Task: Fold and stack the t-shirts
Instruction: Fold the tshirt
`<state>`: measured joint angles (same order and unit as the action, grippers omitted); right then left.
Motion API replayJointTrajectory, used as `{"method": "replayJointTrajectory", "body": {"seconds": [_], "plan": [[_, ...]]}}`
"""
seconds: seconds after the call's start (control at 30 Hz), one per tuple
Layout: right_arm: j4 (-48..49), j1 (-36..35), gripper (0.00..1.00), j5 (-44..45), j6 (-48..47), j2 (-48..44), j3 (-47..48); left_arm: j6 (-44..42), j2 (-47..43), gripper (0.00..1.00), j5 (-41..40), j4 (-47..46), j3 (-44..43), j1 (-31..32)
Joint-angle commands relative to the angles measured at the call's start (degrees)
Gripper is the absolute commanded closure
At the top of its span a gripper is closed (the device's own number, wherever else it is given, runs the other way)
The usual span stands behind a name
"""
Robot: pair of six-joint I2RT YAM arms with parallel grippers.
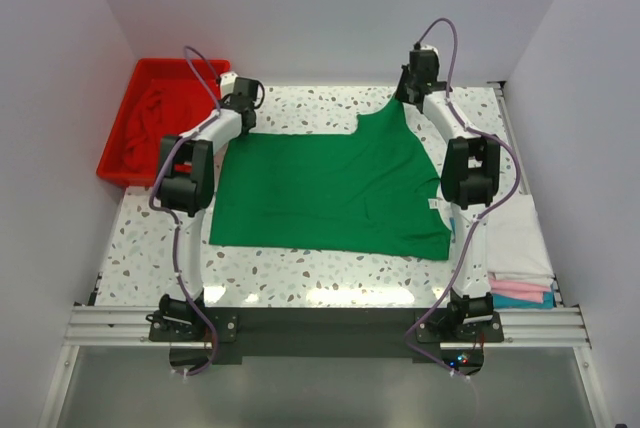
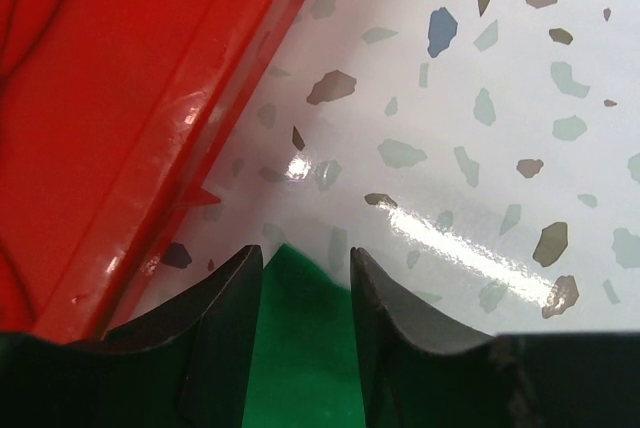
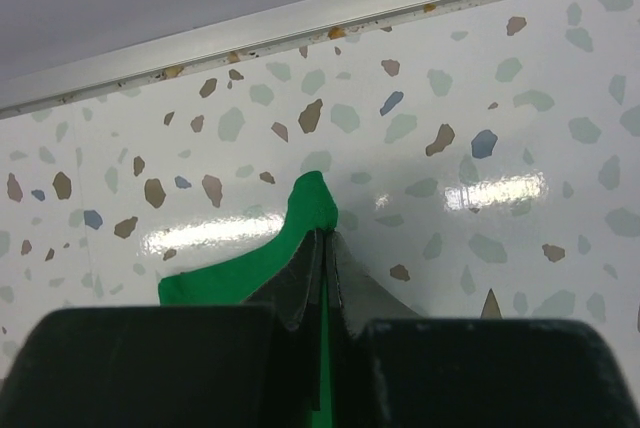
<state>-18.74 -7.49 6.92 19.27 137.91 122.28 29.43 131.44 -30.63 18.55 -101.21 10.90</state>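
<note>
At the far left, a red tray (image 1: 112, 160) sits at the corner of the surface (image 1: 300, 273). A dark red shirt (image 1: 160, 113) lies bunched up inside it.

Just right of the tray is the left pincer (image 2: 305, 263). Its two fingers (image 2: 225, 308) stand a little way apart, and the far left corner of the green shirt (image 1: 320, 193) lies in the gap. The fingers do not squeeze the cloth.

The green shirt lies flat in the middle of the surface. Its long side runs from left to right. A small white tag (image 1: 435, 205) shows at its right edge. The near edge is straight, with a strip of bare surface in front of it. There is also bare surface behind the far edge, between the two arms.

The far right corner of the shirt is pulled out into a point. The right pincer (image 3: 322, 238) is pinched tight on that corner, near the rail at the far edge.

At the near right, well apart from the tray, is a neat pile: a white shirt (image 1: 515, 233) on top, then a pink shirt (image 1: 520, 289), then a teal shirt (image 1: 520, 301). The pile is just beside the green shirt's right edge.
</note>
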Motion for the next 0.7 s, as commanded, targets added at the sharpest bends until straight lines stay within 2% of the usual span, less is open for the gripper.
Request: {"method": "replayJointTrajectory", "body": {"seconds": [0.0, 0.37, 0.5, 0.67], "plan": [[3.45, 0.37, 1.0, -0.41, 0.77, -4.84, -0.64, 1.59, -4.08, 0.54, -3.2, -0.35, -0.66, -0.61], [3.89, 0.28, 1.0, -0.41, 0.86, -5.46, -2.22, 4.32, -2.51, 0.55, -1.98, 0.35, 1.54, -0.61], [3.89, 0.37, 1.0, -0.5, 0.86, -5.54, -2.31, 4.49, -1.45, 0.6, -1.1, 0.44, 1.01, -0.61], [3.8, 0.63, 1.0, -0.33, 0.68, -5.63, -2.31, 4.14, -0.13, 0.7, -0.31, 0.35, -0.39, -0.7]]}}
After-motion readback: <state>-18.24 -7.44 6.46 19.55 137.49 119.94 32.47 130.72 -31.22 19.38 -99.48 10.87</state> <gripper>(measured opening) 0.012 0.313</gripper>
